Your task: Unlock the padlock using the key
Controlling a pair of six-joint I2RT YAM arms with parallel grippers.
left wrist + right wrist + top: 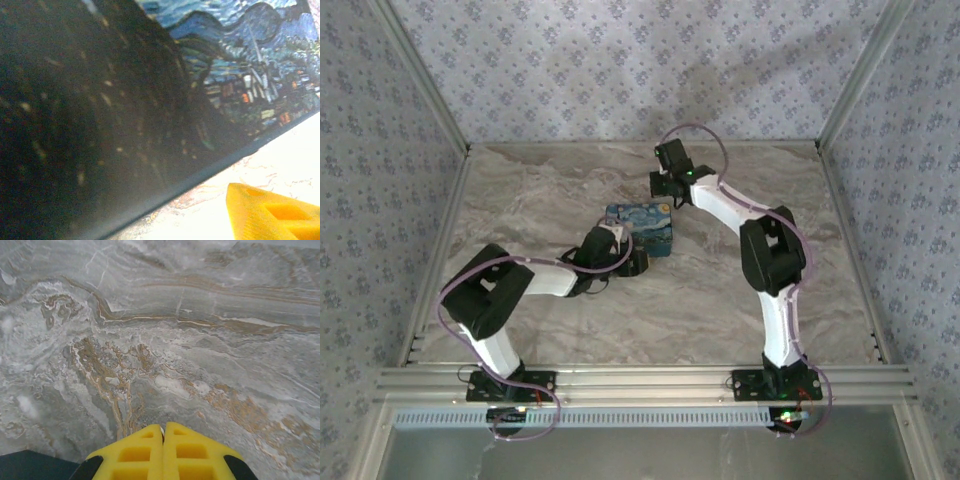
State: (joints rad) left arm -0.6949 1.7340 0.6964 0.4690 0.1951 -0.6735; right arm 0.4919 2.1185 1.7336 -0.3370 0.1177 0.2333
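The middle of the table is blocked by a painted box, and the left gripper is held so close to it that hardly any gap seems to be left, though that view is dark and blurry. Bare stone is seen ahead of the right gripper, and free room is left at the far edge and both sides, up to the walls.

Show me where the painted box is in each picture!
Top external: box mid-table, between the two arms.
Left wrist: box up close, across the top and left.
Right wrist: the shut right gripper over the table.
Shared landmark: the marble table, around the box from above, and bottom right at the left wrist.
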